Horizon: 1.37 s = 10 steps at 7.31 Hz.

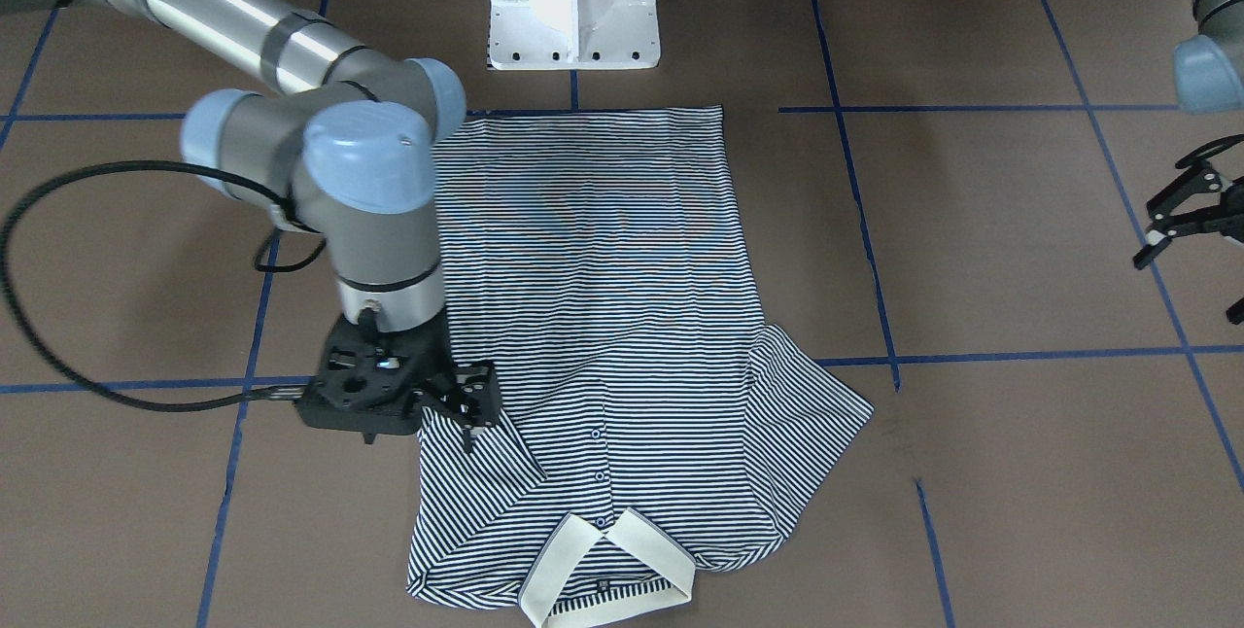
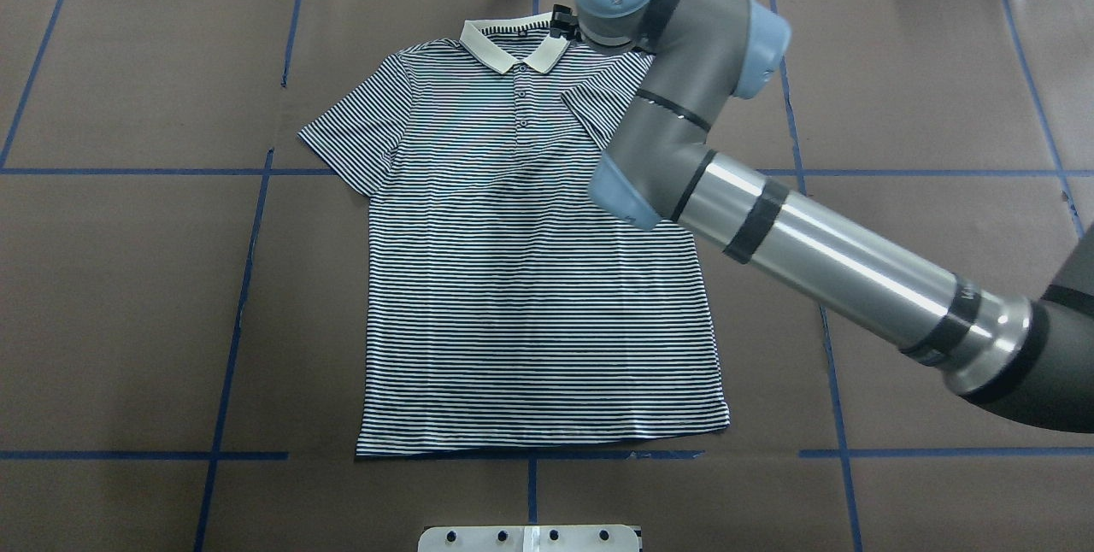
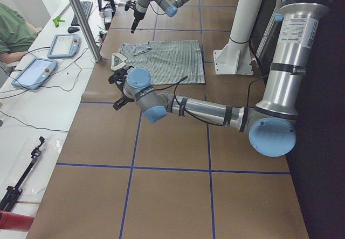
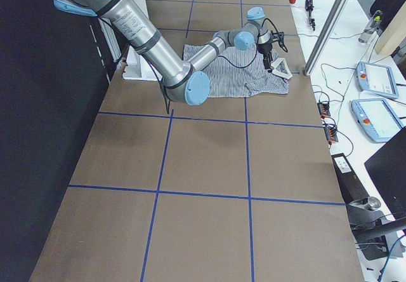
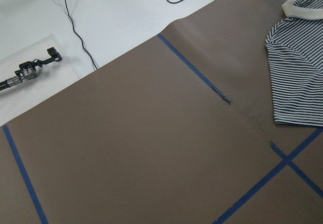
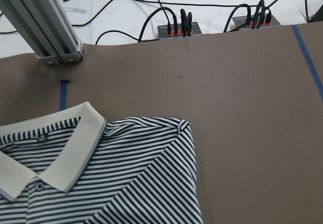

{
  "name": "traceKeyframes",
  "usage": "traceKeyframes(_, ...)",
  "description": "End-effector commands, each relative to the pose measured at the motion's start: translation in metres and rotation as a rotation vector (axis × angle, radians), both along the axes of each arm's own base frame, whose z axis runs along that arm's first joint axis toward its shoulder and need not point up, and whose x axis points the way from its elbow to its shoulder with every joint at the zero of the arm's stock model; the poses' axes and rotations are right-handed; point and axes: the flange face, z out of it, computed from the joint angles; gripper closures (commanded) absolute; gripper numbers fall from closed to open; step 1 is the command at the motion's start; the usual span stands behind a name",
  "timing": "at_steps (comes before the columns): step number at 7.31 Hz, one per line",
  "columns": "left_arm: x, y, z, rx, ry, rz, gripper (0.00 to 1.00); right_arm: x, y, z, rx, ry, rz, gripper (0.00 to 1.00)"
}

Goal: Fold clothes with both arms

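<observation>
One sleeve [image 1: 476, 482] of your polo shirt [image 1: 603, 297] lies folded inward; right claw [image 1: 469, 419] (open) hangs there, likely setting it; left claw [image 1: 1178, 210] gapes at 3 o'clock.

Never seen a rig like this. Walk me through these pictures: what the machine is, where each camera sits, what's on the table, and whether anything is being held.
This is a robot with two jointed metal arms, the right arm and the left arm, mounted on a white pedestal. It works at a brown table marked with blue tape. Each arm ends in a black two-finger gripper.

Four pictures come from fixed cameras: one faces the robot, one looks over its shoulders, and one sits at each end of the table. The last two come from cameras on the wrists.

A striped polo shirt lies flat, front up, with one sleeve folded in over the chest. The right gripper hangs over that sleeve; it is open. The left gripper is open and empty, off to the side. Nothing seems to be held.
</observation>
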Motion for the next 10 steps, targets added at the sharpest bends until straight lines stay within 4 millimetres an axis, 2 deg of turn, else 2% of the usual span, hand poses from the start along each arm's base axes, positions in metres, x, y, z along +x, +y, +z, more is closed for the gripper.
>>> traceKeyframes(1,0.077,-0.018,-0.033,-0.19,0.078,-0.167,0.03,0.139,-0.001,0.069,0.056,-0.024,-0.2,0.0)
traceKeyframes(2,0.136,-0.015,-0.039,-0.262,0.092,-0.213,0.1,0.179,0.007,0.11,0.097,-0.072,-0.264,0.0)
traceKeyframes(3,0.169,-0.025,-0.041,-0.33,0.112,-0.27,0.17,0.196,0.018,0.139,0.134,-0.107,-0.274,0.0)
traceKeyframes(5,0.246,-0.028,-0.03,-0.43,0.113,-0.396,0.33,0.196,0.021,0.145,0.139,-0.111,-0.272,0.0)
traceKeyframes(6,0.276,-0.039,-0.028,-0.452,0.1,-0.412,0.34,0.196,0.021,0.145,0.139,-0.109,-0.27,0.0)
traceKeyframes(7,0.293,-0.041,-0.024,-0.461,0.084,-0.417,0.34,0.197,0.021,0.148,0.135,-0.106,-0.267,0.0)
traceKeyframes(8,0.304,-0.035,-0.022,-0.454,0.077,-0.411,0.34,0.197,0.022,0.151,0.13,-0.104,-0.265,0.0)
traceKeyframes(9,0.313,-0.031,-0.017,-0.457,0.064,-0.403,0.35,0.197,0.022,0.152,0.13,-0.104,-0.265,0.0)
traceKeyframes(10,0.314,-0.032,-0.015,-0.456,0.059,-0.404,0.35,0.198,0.022,0.153,0.128,-0.103,-0.265,0.0)
